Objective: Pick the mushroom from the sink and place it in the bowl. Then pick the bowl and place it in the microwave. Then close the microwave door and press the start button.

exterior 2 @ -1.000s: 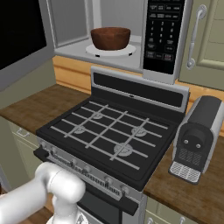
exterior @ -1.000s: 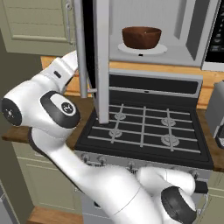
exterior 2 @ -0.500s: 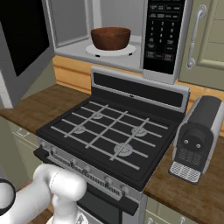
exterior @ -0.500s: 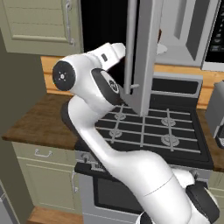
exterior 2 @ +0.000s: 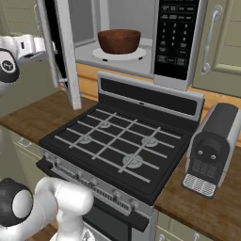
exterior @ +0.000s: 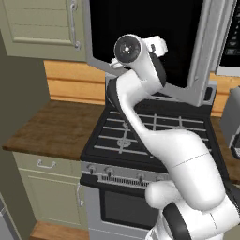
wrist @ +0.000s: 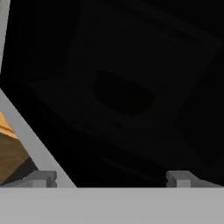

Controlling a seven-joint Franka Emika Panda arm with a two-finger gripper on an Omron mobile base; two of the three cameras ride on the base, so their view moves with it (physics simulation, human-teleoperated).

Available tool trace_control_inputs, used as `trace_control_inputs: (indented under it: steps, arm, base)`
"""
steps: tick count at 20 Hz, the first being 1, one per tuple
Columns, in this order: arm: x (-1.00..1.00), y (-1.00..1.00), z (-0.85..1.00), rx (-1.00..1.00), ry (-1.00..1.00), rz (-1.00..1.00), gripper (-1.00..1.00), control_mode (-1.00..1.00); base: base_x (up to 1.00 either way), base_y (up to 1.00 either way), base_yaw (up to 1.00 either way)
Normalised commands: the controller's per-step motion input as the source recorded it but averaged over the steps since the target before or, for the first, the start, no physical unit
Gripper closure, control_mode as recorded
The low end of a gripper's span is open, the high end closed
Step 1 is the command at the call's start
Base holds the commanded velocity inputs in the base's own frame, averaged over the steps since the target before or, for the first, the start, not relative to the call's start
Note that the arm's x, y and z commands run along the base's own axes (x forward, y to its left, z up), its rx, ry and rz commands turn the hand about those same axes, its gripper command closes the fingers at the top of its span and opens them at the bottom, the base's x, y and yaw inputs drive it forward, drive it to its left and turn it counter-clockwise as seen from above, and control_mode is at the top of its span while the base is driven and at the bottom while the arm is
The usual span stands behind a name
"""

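Note:
The microwave door [exterior: 145, 42], black glass in a silver-grey frame, stands part-way swung across the microwave [exterior 2: 141, 28]. In the right base view its edge [exterior 2: 66, 56] stands at the left. My gripper [wrist: 111, 178] is open, its fingertips [wrist: 43, 178] wide apart close against the dark glass, nothing between them. My hand [exterior 2: 34, 46] sits on the door's outer side. Inside, the reddish-brown bowl [exterior 2: 119, 41] rests on the white turntable [exterior 2: 117, 53]. The dark control strip [exterior 2: 176, 37] lies to its right. The mushroom and the sink are out of view.
A black gas stove [exterior 2: 122, 141] lies below the microwave. A grey appliance [exterior 2: 209, 150] stands on the wooden counter [exterior: 51, 126] to the stove's right. Pale cabinets [exterior: 42, 23] flank the microwave, both with handles.
The arm has risen and swung toward the microwave, and the door has turned from wide open to part-way shut. The gripper has stayed open.

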Motion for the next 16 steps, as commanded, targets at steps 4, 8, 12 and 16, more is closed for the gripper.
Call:
trace_control_inputs:
  steps: [4, 8, 12, 16]
  arm:
    - [0.73, -0.88, 0.0, 0.2, 0.0, 0.14, -1.0, -1.0]
    - [0.69, -0.64, 0.0, 0.11, 0.0, 0.25, -1.0, -1.0]
    - [0.56, -0.64, -0.01, 0.1, -0.03, 0.2, -1.0, -1.0]
    - [0.65, -0.5, -0.03, 0.06, -0.05, 0.15, -1.0, -1.0]
  base:
    - [0.0, 0.0, 0.0]
    - [0.0, 0.0, 0.0]
    - [0.0, 0.0, 0.0]
    - [0.0, 0.0, 0.0]
